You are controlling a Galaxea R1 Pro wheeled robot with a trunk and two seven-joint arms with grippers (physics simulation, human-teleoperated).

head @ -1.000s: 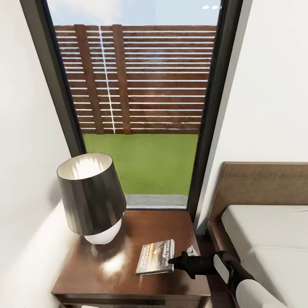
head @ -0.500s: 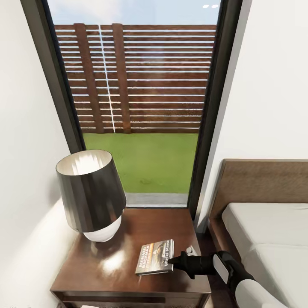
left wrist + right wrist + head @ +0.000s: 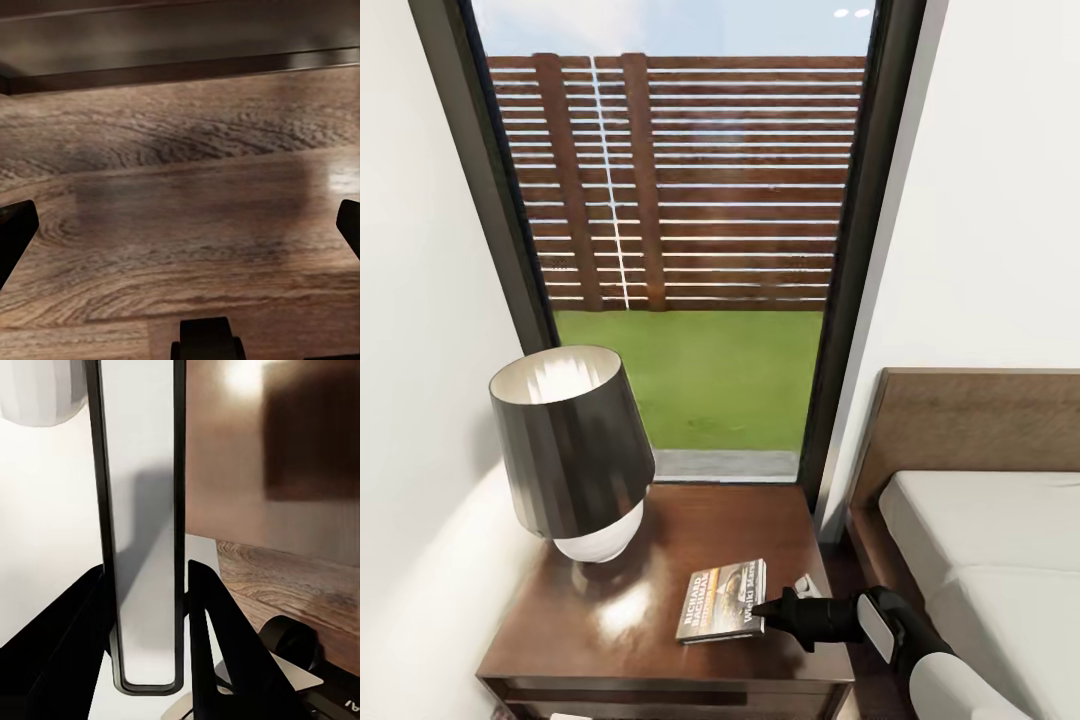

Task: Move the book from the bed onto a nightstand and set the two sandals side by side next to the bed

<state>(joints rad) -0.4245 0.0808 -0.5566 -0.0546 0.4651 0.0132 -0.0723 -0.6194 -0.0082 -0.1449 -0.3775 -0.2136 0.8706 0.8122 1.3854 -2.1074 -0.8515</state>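
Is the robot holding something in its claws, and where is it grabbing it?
Yes. The right claw pinches the book by its edge nearest the bed; the book is held above the nightstand. The left claw is open, holding nothing.

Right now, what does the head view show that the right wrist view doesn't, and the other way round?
Head view: the book cover-up, flat above the nightstand, plus the window and bed. Right wrist view: the book's page edge, close up, between the right gripper fingers. Shared: book, right gripper, nightstand, lamp.
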